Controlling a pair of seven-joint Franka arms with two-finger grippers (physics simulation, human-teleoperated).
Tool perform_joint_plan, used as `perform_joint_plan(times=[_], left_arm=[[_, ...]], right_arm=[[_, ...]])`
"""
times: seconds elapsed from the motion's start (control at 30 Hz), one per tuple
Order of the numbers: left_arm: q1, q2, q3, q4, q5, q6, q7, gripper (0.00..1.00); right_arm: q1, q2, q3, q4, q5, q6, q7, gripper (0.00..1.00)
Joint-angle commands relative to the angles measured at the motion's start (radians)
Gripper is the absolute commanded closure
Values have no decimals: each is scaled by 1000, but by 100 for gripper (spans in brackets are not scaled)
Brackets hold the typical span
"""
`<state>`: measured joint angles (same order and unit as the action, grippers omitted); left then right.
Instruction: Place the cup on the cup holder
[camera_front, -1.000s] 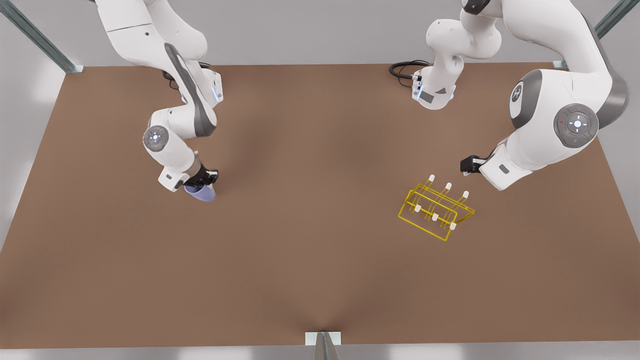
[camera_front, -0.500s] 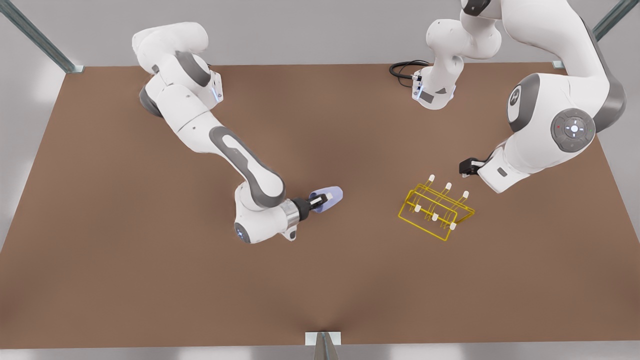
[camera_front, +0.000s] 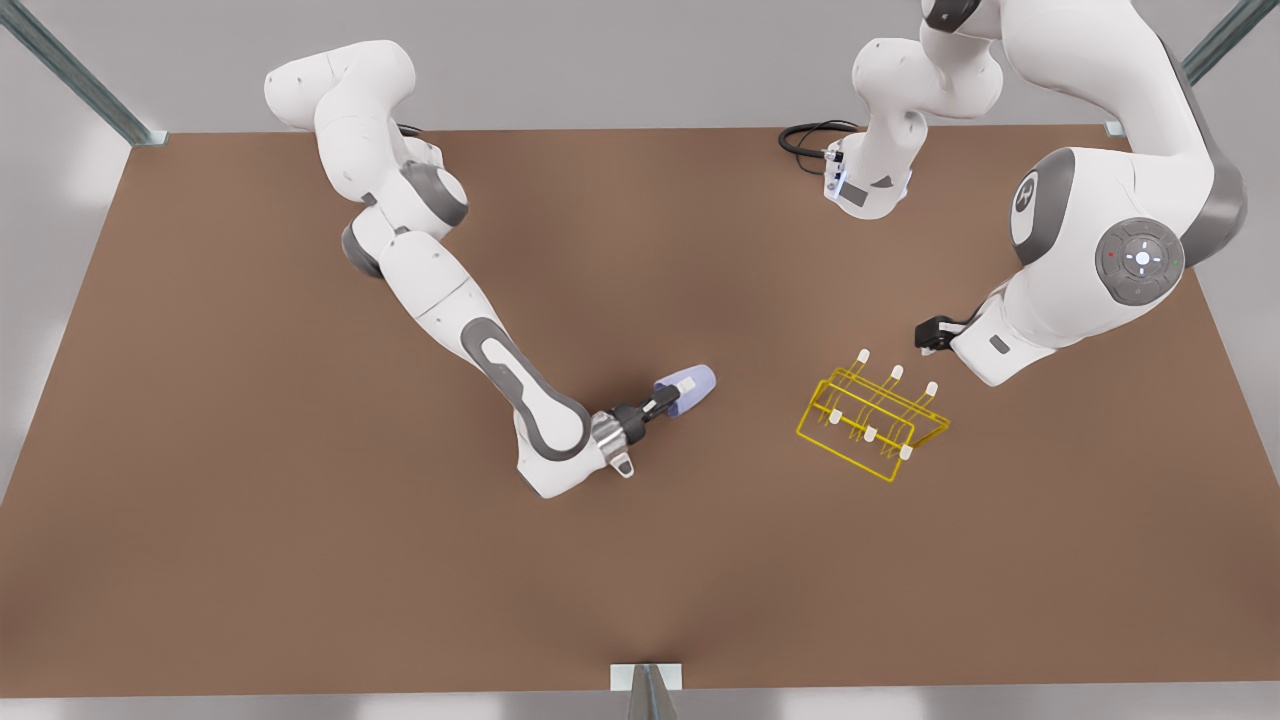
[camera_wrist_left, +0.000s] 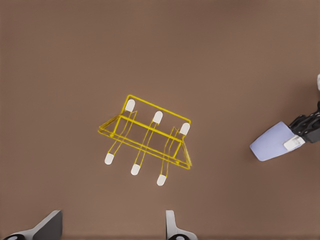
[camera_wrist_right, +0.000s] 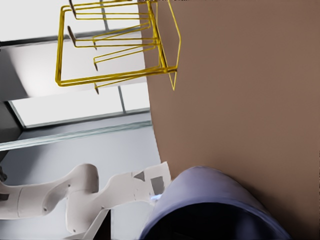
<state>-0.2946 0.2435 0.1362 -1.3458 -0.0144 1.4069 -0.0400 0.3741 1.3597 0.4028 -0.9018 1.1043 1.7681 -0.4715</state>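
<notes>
The lavender-blue cup (camera_front: 691, 389) lies tipped on its side in the air, held by its rim in my right gripper (camera_front: 668, 403), which is shut on it, near the table's middle. Its rim fills the near part of the right wrist view (camera_wrist_right: 215, 200). The yellow wire cup holder (camera_front: 872, 424) stands on the table toward the front view's right, a short way from the cup, and also shows as the cup holder (camera_wrist_left: 147, 140) (camera_wrist_right: 115, 45). My left gripper (camera_front: 931, 335) hovers open just behind the holder, its fingertips (camera_wrist_left: 172, 227) spread wide. The left wrist view also catches the cup (camera_wrist_left: 272, 142).
The brown table (camera_front: 300, 560) has wide bare room in front and on the front view's left. A black cable (camera_front: 805, 138) coils by an arm base at the back edge. Metal frame posts (camera_front: 80, 75) stand at the corners.
My right arm has swung the cup from the front view's left across to the middle, tipping it sideways, and moved it closer to the holder. The left arm has barely moved.
</notes>
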Motion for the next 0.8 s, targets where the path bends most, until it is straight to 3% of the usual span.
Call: perform_joint_plan(times=[0.0, 0.07, 0.17, 0.27, 0.37, 0.47, 0.5, 0.57, 0.6, 0.63, 0.73, 0.77], left_arm=[[0, -1, 0, 0, 1, 0, 0, 0], [0, -1, 0, 2, 1, 0, 0, 0], [0, -1, 0, 2, 2, 1, 0, 0], [0, -1, 0, 2, 2, 1, 0, 0], [-49, 22, -1, 4, -4, 53, -3, 0], [-302, 183, -3, 72, -68, 182, -12, 0], [-363, 223, -3, 76, -145, 254, -20, 0], [-445, 289, -3, 74, -249, 395, -77, 0], [-494, 322, -3, 74, -253, 437, -64, 0], [-526, 342, -3, 59, -254, 442, 49, 0], [-554, 395, -1, 19, -224, 448, 302, 0], [-586, 401, -3, 5, -90, 460, 311, 0]], right_arm=[[3, -2, -1, 0, 9, 22, -334, 0], [0, -5, -2, 0, 9, 22, -335, 0], [0, -45, -94, 0, -17, 7, -334, 0], [-67, -102, -94, -2, -185, -53, -337, 0], [-248, -378, -90, -17, -532, -185, -395, 0], [-267, -723, -99, 5, -1063, -352, -296, 0], [-277, -780, -101, 1, -1100, -450, -14, 0], [-248, -1008, -190, -304, -1357, -382, 571, 0], [-337, -1113, -188, -482, -1295, -273, 567, 0], [-389, -1145, -185, -539, -1264, -210, 501, 0], [-391, -1143, -187, -490, -1278, -245, 508, 0], [-400, -1140, -191, -480, -1279, -259, 508, 0]])
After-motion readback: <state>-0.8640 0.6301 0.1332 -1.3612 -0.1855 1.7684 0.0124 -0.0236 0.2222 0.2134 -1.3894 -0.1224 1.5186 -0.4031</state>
